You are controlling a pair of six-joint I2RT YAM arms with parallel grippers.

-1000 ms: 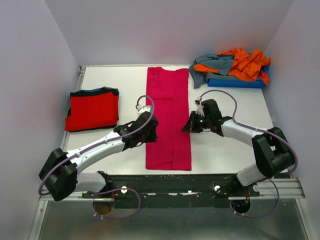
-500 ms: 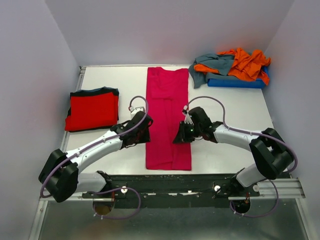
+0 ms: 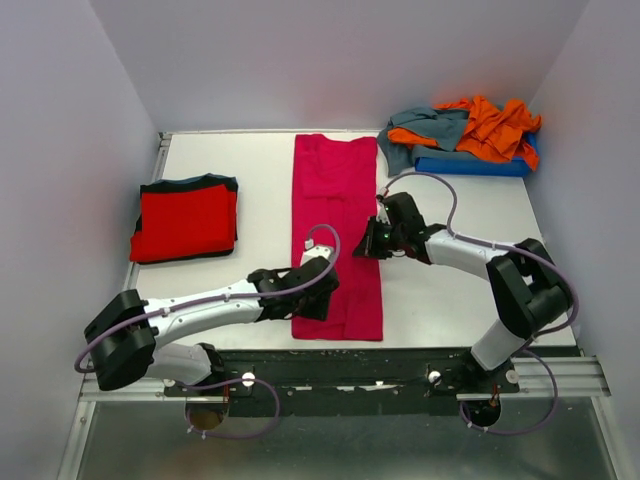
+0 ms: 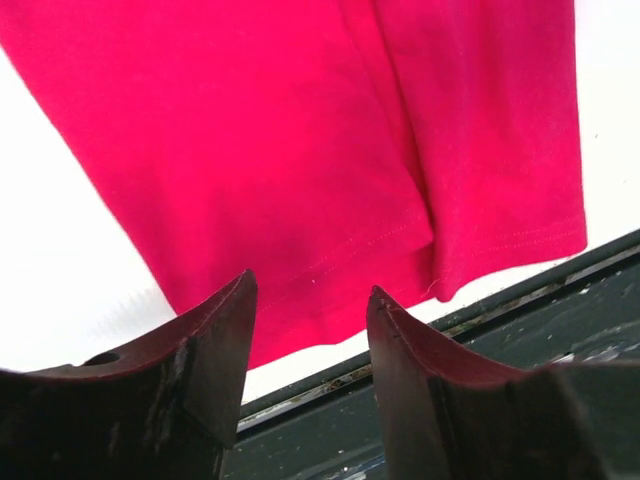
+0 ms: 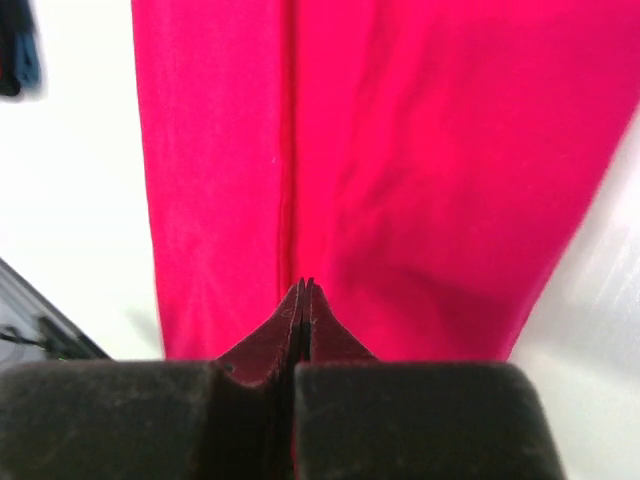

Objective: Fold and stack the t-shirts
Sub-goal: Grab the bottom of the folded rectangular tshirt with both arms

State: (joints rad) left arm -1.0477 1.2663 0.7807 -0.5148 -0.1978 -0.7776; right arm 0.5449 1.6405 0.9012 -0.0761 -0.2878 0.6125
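Has left gripper, fingers apart, over 6 o'clock hem of long magenta-pink cloth t-shirt. Puts right gripper, fingers together, at 3 o'clock edge.

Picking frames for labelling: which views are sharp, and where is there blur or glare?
Top external: even light, sharp, barely any shadow. Left wrist: the magenta t-shirt shows crisp hem stitching, while the left hand is dark in the foreground. Right wrist: soft focus throughout, with the table washed out white.
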